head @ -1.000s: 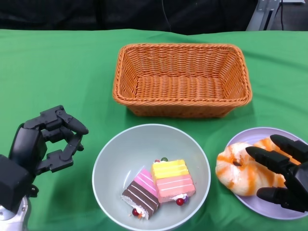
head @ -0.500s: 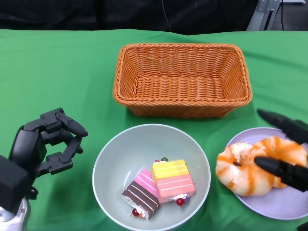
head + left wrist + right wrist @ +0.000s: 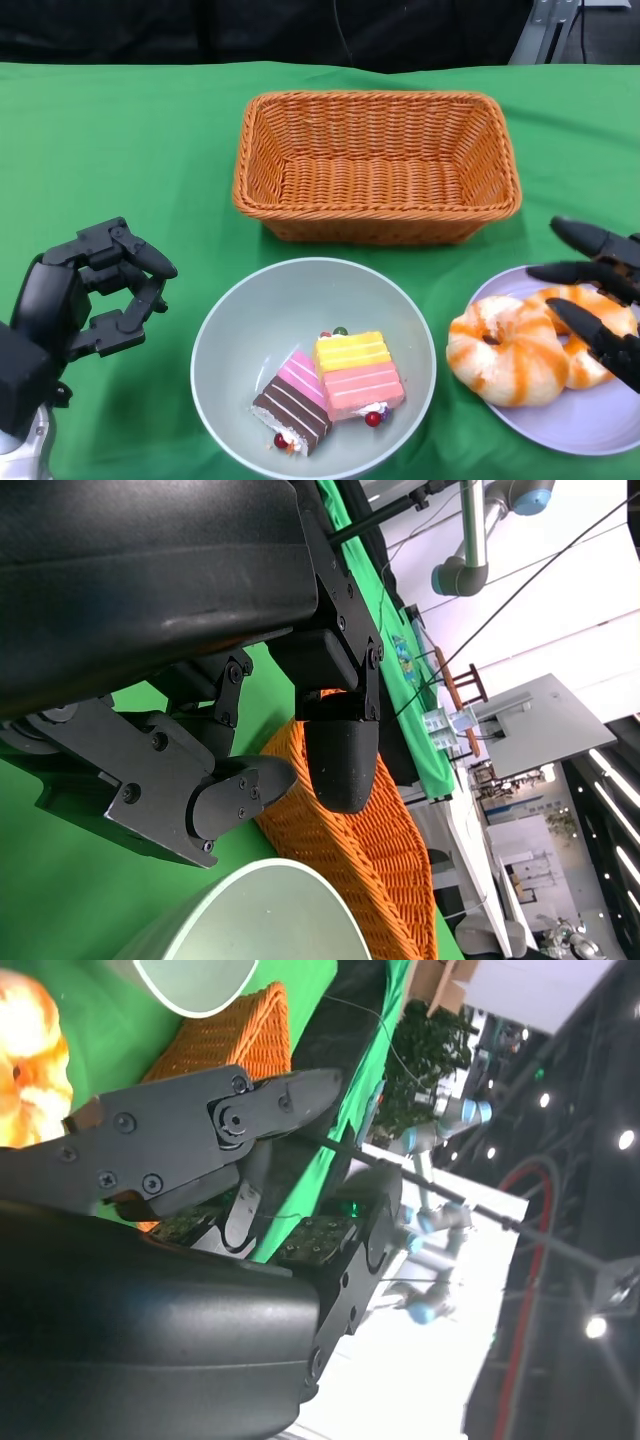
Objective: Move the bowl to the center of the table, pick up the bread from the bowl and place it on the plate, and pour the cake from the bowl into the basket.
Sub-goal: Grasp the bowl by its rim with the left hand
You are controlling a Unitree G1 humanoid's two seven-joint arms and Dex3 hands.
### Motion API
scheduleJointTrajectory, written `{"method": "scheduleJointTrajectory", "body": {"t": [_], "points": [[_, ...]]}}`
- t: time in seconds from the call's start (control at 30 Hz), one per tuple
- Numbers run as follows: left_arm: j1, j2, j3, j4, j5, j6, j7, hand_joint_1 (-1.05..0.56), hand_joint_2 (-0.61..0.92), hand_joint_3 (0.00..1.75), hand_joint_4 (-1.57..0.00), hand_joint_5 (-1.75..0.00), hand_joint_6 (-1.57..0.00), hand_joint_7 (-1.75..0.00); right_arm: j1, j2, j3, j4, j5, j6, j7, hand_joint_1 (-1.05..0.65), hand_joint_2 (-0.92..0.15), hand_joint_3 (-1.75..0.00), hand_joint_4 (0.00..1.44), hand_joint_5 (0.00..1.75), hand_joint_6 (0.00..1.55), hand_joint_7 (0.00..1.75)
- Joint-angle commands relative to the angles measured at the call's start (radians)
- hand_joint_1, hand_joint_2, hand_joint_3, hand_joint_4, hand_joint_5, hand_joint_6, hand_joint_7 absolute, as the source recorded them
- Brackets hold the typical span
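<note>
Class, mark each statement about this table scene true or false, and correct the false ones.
1. The bread lies on the plate. True.
2. The basket holds the cake. False: the basket is empty; the cake lies in the bowl.
3. The right hand grips the bread. False: its fingers are spread above it, holding nothing.
4. The left hand holds nothing. True.
5. The bowl stands nearer the robot than the basket. True.

Orange basket [image 3: 376,165]; grey-green bowl [image 3: 250,320]; striped cake [image 3: 335,388]; plate [image 3: 600,425] seemingly lilac.
</note>
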Motion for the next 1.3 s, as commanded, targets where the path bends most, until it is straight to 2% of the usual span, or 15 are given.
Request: {"method": "scheduleJointTrajectory", "body": {"t": [0.03,0.1,0.17,0.3,0.4,0.5,0.53,0.63,0.67,0.73,0.77,0.83,0.87,0.97,1.3], "points": [[0.002,0.022,0.012,0.004,-0.015,-0.018,-0.017,-0.03,0.61,0.90,-0.79,-1.52,-0.82,-1.21,0.007,0.034,-0.039,0.034,0.083,0.018,0.068,0.03,-0.71,-0.70,0.73,1.31,0.78,0.89],[0.003,0.023,0.014,0.001,-0.017,-0.017,-0.018,-0.03,0.61,0.90,-0.79,-1.52,-0.82,-1.21,0.005,0.051,-0.054,0.052,0.123,0.027,0.115,0.04,-0.76,-0.69,0.71,1.39,0.76,0.96],[0.004,0.022,0.015,-0.004,-0.019,-0.014,-0.021,-0.04,0.61,0.90,-0.80,-1.51,-0.82,-1.20,0.004,0.067,-0.068,0.044,0.168,0.065,0.155,-0.02,-0.87,-0.46,0.71,1.46,0.75,1.00],[0.004,0.020,0.008,-0.012,-0.010,-0.037,-0.025,-0.05,0.60,0.92,-0.80,-1.50,-0.82,-1.21,-0.001,0.083,-0.096,0.012,0.224,0.151,0.210,-0.07,-0.91,-0.37,0.70,1.48,0.74,1.00],[0.002,0.018,0.002,-0.013,-0.014,-0.063,-0.046,-0.04,0.59,0.92,-0.78,-1.51,-0.79,-1.21,-0.008,0.104,-0.118,0.022,0.241,0.201,0.230,-0.07,-0.91,-0.37,0.72,1.48,0.74,0.97],[0.007,0.021,-0.003,-0.029,0.002,-0.107,-0.043,-0.06,0.61,0.86,-0.78,-1.48,-0.80,-1.18,-0.019,0.126,-0.143,0.030,0.256,0.237,0.247,-0.03,-0.83,-0.58,0.73,1.50,0.74,1.00],[0.012,0.022,-0.006,-0.049,0.011,-0.129,-0.037,-0.06,0.64,0.82,-0.79,-1.44,-0.80,-1.13,-0.024,0.134,-0.152,0.033,0.257,0.245,0.250,-0.02,-0.81,-0.62,0.73,1.50,0.74,1.02],[0.031,0.046,-0.024,-0.117,0.026,-0.178,-0.053,-0.12,0.59,0.78,-0.72,-1.17,-0.79,-0.79,-0.035,0.152,-0.171,0.043,0.249,0.255,0.259,-0.05,-0.78,-0.66,0.73,1.51,0.74,1.03],[0.037,0.057,-0.031,-0.136,0.031,-0.189,-0.061,-0.20,0.60,0.69,-0.66,-1.00,-0.77,-0.58,-0.037,0.157,-0.176,0.046,0.246,0.257,0.263,-0.05,-0.78,-0.67,0.73,1.50,0.74,1.03],[0.056,0.108,-0.052,-0.193,0.081,-0.235,-0.075,-0.25,0.64,0.56,-0.60,-0.79,-0.75,-0.36,-0.040,0.166,-0.184,0.044,0.244,0.266,0.271,-0.06,-0.77,-0.68,0.73,1.50,0.74,1.02],[0.068,0.136,-0.058,-0.223,0.114,-0.250,-0.075,-0.30,0.71,0.40,-0.55,-0.60,-0.71,-0.20,-0.041,0.170,-0.187,0.043,0.241,0.269,0.272,-0.06,-0.77,-0.68,0.73,1.50,0.74,1.02],[0.084,0.190,-0.053,-0.267,0.211,-0.316,-0.057,-0.34,0.78,0.20,-0.50,-0.37,-0.64,-0.06,-0.045,0.178,-0.194,0.046,0.228,0.266,0.268,-0.06,-0.76,-0.68,0.73,1.50,0.74,1.02],[0.089,0.213,-0.048,-0.277,0.253,-0.357,-0.047,-0.36,0.79,0.12,-0.46,-0.29,-0.58,-0.02,-0.046,0.181,-0.196,0.049,0.217,0.259,0.266,-0.07,-0.76,-0.67,0.73,1.50,0.74,1.01],[0.095,0.255,-0.022,-0.272,0.364,-0.474,-0.006,-0.44,0.78,0.04,-0.40,-0.19,-0.50,0.00,-0.050,0.188,-0.201,0.052,0.212,0.256,0.274,-0.07,-0.76,-0.67,0.73,1.49,0.74,1.02],[0.018,0.323,0.086,-0.140,0.666,-0.748,0.120,-0.58,0.74,0.01,-0.36,-0.14,-0.46,0.00,-0.051,0.209,-0.218,0.050,0.179,0.261,0.267,-0.05,-0.75,-0.69,0.74,1.49,0.74,1.03]]}}
